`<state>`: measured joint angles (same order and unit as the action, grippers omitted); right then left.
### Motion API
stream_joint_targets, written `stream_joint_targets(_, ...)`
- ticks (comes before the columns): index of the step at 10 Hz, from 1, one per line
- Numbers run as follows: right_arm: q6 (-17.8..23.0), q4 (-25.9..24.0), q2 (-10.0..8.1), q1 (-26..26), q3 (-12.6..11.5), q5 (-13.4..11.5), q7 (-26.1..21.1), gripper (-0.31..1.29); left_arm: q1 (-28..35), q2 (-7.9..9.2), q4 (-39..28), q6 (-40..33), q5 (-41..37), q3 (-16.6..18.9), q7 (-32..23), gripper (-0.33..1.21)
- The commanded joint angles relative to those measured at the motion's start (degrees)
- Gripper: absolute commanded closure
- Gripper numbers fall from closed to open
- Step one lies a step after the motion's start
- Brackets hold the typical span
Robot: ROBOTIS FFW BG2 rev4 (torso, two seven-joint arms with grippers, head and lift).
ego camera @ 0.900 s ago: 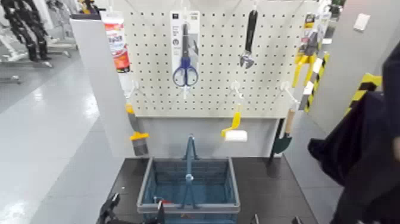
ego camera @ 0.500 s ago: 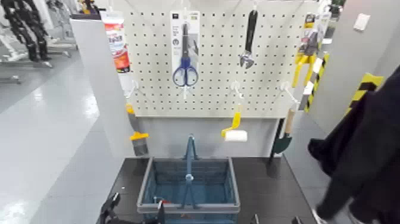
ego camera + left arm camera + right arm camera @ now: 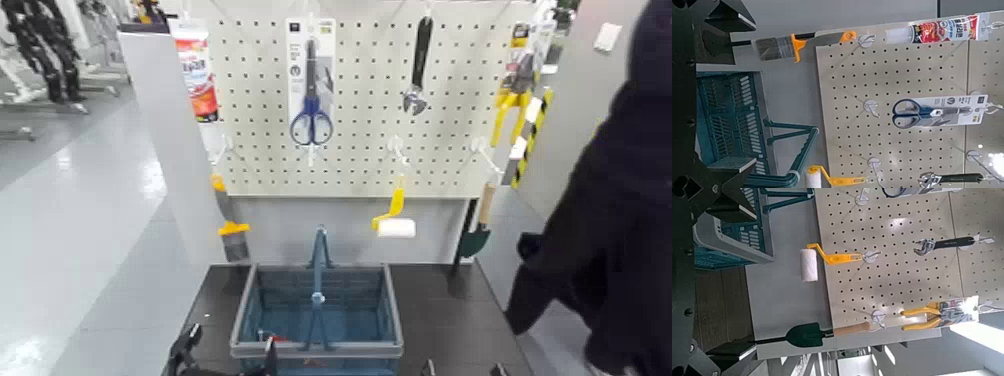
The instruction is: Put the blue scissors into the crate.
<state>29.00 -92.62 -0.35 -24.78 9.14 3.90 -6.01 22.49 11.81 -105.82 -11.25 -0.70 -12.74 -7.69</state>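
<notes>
The blue scissors [image 3: 311, 118] hang on their tall white card in the upper middle of the head view, against the pale pegboard [image 3: 360, 80], with the dark blades upward and the blue loops below. The crate [image 3: 318, 349] stands on the dark table [image 3: 440, 310] at the lower middle of the frame, under the board, its blue handle bar [image 3: 319, 275] raised across the center. Something small and red lies inside near the front rim, though it is too small to name with any confidence. At the lower left edge of the frame, the left gripper [image 3: 229, 352] is by the near left corner of the crate, its fingers spread wide apart with nothing between them. The right gripper [image 3: 464, 371] is at the bottom edge, right of the crate, its fingers also released and empty. On the board, a black-handled wrench [image 3: 419, 65] hangs right of the scissors, yellow-handled pliers [image 3: 513, 100] hang at the upper right, and a red and white package [image 3: 197, 78] hangs at the upper left. Lower down, a brush [image 3: 234, 240] with a yellow band hangs left of the crate's handle, a yellow-handled paint roller [image 3: 396, 226] hangs to the right of it, and a green trowel [image 3: 476, 240] with a wooden handle hangs farther right. A person [image 3: 625, 200] in dark clothing fills the right side of the frame, beside the table.
</notes>
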Motion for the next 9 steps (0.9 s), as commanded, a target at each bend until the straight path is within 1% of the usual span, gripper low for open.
stream_joint_targets(1, 0.00, -0.01, 0.00, -0.09, 0.00, -0.04, 0.04, 0.15, 0.01, 0.05, 0.00, -0.18, 0.00, 0.09, 0.30, 0.11)
stream_joint_targets(3, 0.00, -0.10, 0.09, -0.09, 0.00, -0.04, -0.05, 0.15, 0.01, -0.12, -0.26, -0.97, -0.44, 1.23, 1.53, 0.11)
stream_joint_targets(4, 0.00, -0.10, 0.09, -0.09, 0.09, -0.04, -0.05, 0.15, -0.52, -0.65, -1.40, 0.61, -1.23, 3.08, 4.26, 0.11)
stream_joint_targets(5, 0.00, -0.10, 0.09, -0.09, 0.18, -0.04, -0.05, 0.15, -1.75, -1.44, -1.93, 1.40, -1.14, 4.66, 8.56, 0.11)
stream_joint_targets(7, 0.00, -0.10, 0.00, -0.09, 0.26, -0.04, -0.05, 0.15, -3.42, -3.02, -2.37, 2.19, -1.67, 5.89, 11.11, 0.11)
stream_joint_targets(8, 0.00, -0.10, 0.09, -0.09, 0.26, -0.04, -0.05, 0.15, -4.47, -3.72, -2.72, 3.34, -1.76, 7.12, 13.49, 0.11)
stream_joint_targets(9, 0.00, -0.10, 0.18, 0.00, 0.35, -0.04, 0.04, 0.15, -5.79, -4.08, -3.51, 4.74, -2.11, 8.17, 15.68, 0.11)
